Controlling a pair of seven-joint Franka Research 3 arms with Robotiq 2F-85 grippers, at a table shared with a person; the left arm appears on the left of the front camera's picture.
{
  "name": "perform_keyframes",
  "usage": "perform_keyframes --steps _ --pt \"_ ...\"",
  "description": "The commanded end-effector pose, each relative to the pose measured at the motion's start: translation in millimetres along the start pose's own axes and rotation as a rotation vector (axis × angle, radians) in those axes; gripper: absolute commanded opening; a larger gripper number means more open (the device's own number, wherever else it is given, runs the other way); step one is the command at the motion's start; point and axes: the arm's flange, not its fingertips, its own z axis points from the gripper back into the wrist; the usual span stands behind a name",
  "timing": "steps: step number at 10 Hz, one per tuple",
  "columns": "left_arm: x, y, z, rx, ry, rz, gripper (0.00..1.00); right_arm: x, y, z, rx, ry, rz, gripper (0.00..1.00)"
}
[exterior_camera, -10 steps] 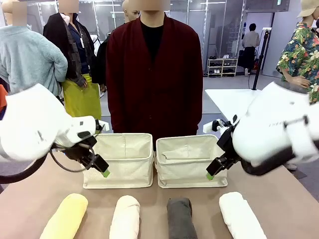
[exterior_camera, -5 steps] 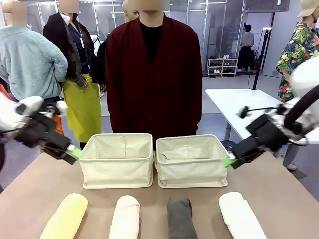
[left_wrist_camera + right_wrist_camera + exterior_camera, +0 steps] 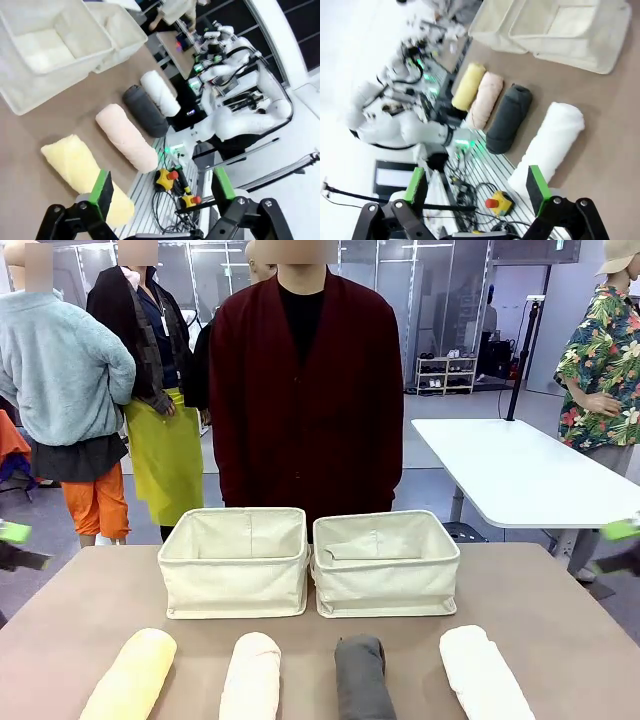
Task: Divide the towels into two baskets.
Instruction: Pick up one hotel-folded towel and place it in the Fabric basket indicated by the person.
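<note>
the left basket [image 3: 235, 585] and right basket [image 3: 385, 590] stand side by side, touching, toward the tabletop's [image 3: 90, 600] far edge, nothing in them. along the near edge lie the yellow towel [image 3: 130, 675], cream towel [image 3: 250, 675], dark grey towel [image 3: 362, 678] and white towel [image 3: 483, 672]. the left gripper [image 3: 162, 192] and right gripper [image 3: 476, 185] hang out by the tabletop's side edges, jaws spread wide, holding nothing. i'd have each take its nearest outer roll across the middle, bite deep, then lift clear of the soft rim.

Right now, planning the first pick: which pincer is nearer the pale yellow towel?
Left. The left pincer sits off the row's left end, close by the pale yellow towel; the right pincer sits off the right end, by the white towel.
</note>
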Motion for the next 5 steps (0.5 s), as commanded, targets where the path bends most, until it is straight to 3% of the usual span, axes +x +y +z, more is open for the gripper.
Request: perform_keyframes --steps 1,3,5 --pt "1.2 24.3 45.5 -0.031 -0.084 -0.014 1.0 -9.8 -25.9 47.2 0.053 -0.124 -0.034 1.0" --pt "-14.9 43.0 82.4 -0.027 -0.181 -0.014 1.0 -38.1 -44.3 95.1 0.074 -0.236 -0.087 1.0" --pt "-19.4 47.3 89.8 -0.018 -0.216 0.003 1.0 -42.1 -53.6 104.4 0.063 -0.26 -0.118 1.0"
